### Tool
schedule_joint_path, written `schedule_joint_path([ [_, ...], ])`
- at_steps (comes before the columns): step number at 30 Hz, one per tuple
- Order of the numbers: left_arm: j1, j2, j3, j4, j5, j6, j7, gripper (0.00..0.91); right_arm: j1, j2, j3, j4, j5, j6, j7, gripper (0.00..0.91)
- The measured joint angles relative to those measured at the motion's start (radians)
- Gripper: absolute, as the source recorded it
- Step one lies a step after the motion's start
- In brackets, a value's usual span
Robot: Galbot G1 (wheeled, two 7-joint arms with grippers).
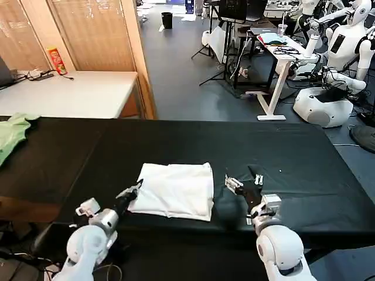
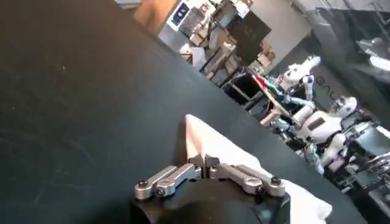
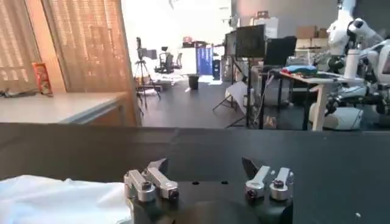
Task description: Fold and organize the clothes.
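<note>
Claws sit nearest the robot, one on either side of the folded cloth. The left claw rests at the near left edge of the white T-shirt, its fingers drawn together at the hem; whether they actually pinch fabric I cannot tell. The right claw hovers just beside the shirt's right edge, apart from it, fingers spread wide with nothing between them.

The T-shirt lies as a flat, roughly square bundle on the black surface, near its front edge and about midway across, plain side up. It looks light and limp, likely to sag and unfold if lifted by one corner, so a hold through all the layers at an edge, or at two corners together, seems the safer choice.

From the left wrist, a raised corner of the shirt stands up just ahead of the closed fingers, a detail the head camera flattens. The right wrist camera shows the open gap between its fingertips plainly, with the shirt off to the side.

Farther back, a light green garment lies at the surface's far left.
</note>
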Motion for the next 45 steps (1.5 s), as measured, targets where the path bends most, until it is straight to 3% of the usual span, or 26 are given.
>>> schedule_joint_path([
  [10,0.021,0.195,-0.111,-0.085,0.426,-0.052,0.019,0.0,-0.01,0.0,0.008,0.008,0.0,-0.001,0.001,0.878],
  [17,0.054,0.408,-0.236,-0.131,0.554,-0.068,0.021,0.0,-0.011,0.01,-0.011,0.016,-0.001,-0.003,0.001,0.878],
  [21,0.061,0.445,-0.248,-0.186,0.564,-0.055,-0.009,0.0,-0.019,0.016,-0.013,0.018,-0.004,0.0,0.0,0.878],
  [27,0.052,0.379,-0.118,-0.272,0.479,-0.04,-0.073,0.0,-0.04,0.02,-0.011,0.028,-0.022,0.002,-0.003,0.878],
  [32,-0.003,0.253,0.072,-0.249,0.501,-0.043,-0.087,0.0,-0.061,0.025,-0.012,0.038,-0.026,0.002,-0.007,0.878],
  [33,-0.011,0.229,0.105,-0.235,0.5,-0.043,-0.088,0.878,-0.064,0.025,-0.012,0.038,-0.026,0.001,-0.008,0.878],
  [39,-0.02,0.114,0.252,-0.185,0.52,-0.049,-0.042,0.878,-0.064,0.006,-0.032,0.036,0.041,-0.031,-0.012,0.878],
  [45,-0.02,0.092,0.284,-0.198,0.536,-0.114,0.02,0.878,-0.028,-0.009,-0.081,0.005,0.162,-0.103,-0.005,0.878],
])
